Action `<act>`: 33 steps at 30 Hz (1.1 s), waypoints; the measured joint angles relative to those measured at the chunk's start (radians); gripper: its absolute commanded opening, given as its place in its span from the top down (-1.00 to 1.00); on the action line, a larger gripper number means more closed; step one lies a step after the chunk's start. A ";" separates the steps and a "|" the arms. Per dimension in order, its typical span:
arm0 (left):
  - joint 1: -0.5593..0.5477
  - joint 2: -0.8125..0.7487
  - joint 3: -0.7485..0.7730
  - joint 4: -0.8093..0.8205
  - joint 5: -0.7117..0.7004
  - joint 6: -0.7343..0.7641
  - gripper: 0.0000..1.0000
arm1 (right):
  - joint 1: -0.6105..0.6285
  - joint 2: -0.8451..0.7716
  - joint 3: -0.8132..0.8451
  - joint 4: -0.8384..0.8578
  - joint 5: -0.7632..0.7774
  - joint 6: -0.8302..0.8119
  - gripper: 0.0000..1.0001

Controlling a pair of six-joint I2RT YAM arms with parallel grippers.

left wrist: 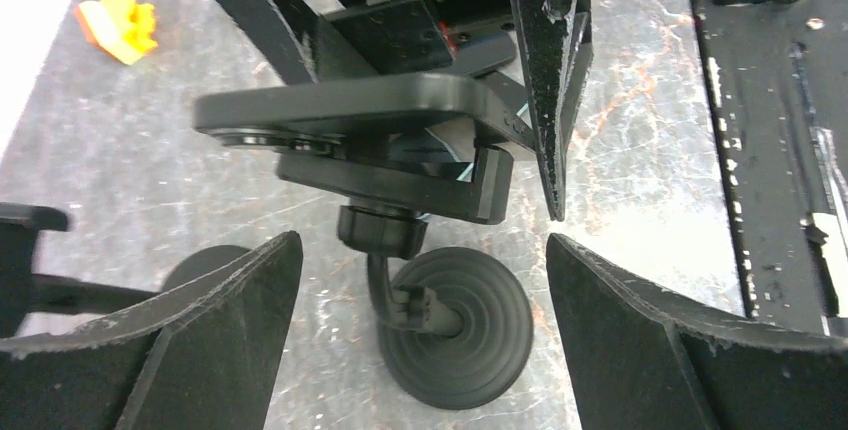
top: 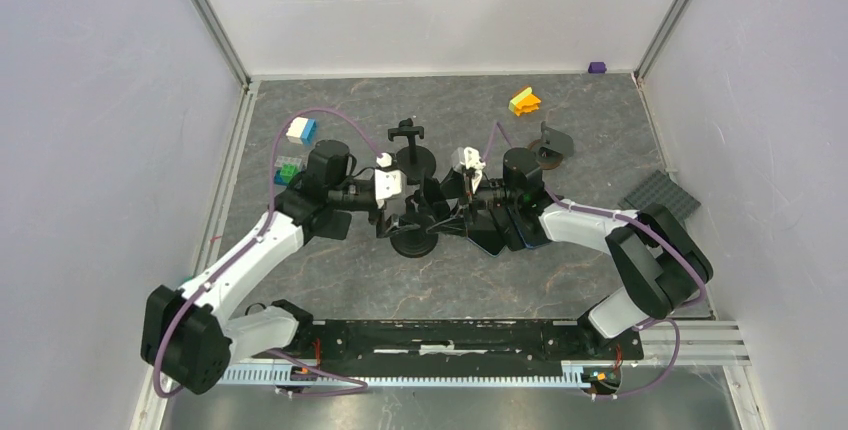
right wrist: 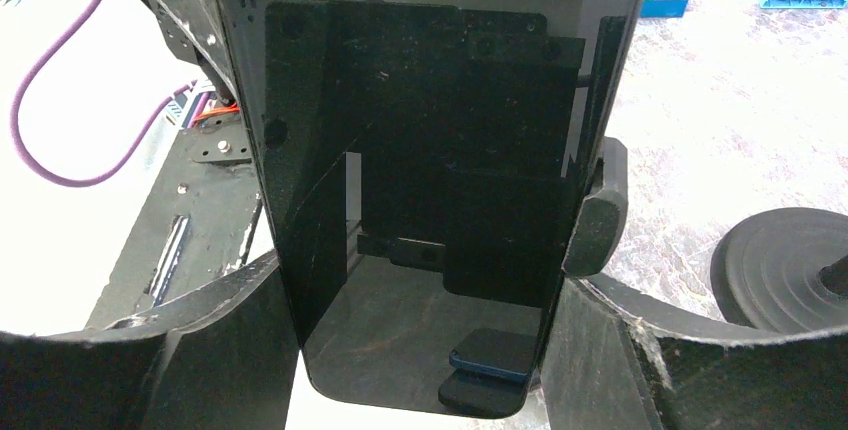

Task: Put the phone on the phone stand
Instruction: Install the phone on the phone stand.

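**1. Step in hand.** I am seating the phone [left wrist: 330, 110] in the cradle [left wrist: 400, 185] of the phone stand [left wrist: 455, 330]. I judge the task nearly complete, with only the release left.

**2. Right gripper.** The right gripper [right wrist: 420, 285] holds the phone between its fingers, one on each side edge. This hold should not be opened until the phone lies flat on the cradle plate. In the left wrist view the phone rests on that plate. I cannot tell whether the cradle's side pad [right wrist: 600, 215] actually clamps the edge, so I check that first.

**3. Left gripper.** The left gripper [left wrist: 422, 242] stands wide, with a finger on either side of the stand's neck and touching nothing. It serves there as a guard: if the stand tips on release, it can close on the neck.

**4. Release.** Open the right gripper slowly, then back it straight off along its fingers. A sideways pull could drag the phone out or topple the stand on the desk [left wrist: 640, 170]. In my judgement the round base is small for the load above it.

**Appearance of the phone.** It is a thin black slab with rounded corners. Edge-on it looks matte and sits nearly level above the stand's ball joint [left wrist: 380, 230]. Face-on it is dark and glossy and mirrors dark shapes.
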 measured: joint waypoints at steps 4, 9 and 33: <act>0.000 -0.077 0.000 -0.001 -0.070 0.024 -0.77 | 0.000 0.000 0.001 0.008 0.002 0.029 0.99; -0.007 -0.163 0.006 -0.049 -0.148 0.080 -0.67 | 0.000 0.000 0.002 0.051 0.008 0.088 0.99; -0.265 -0.238 0.018 -0.150 -0.480 0.210 -0.38 | 0.000 0.067 0.079 0.018 -0.063 0.044 0.99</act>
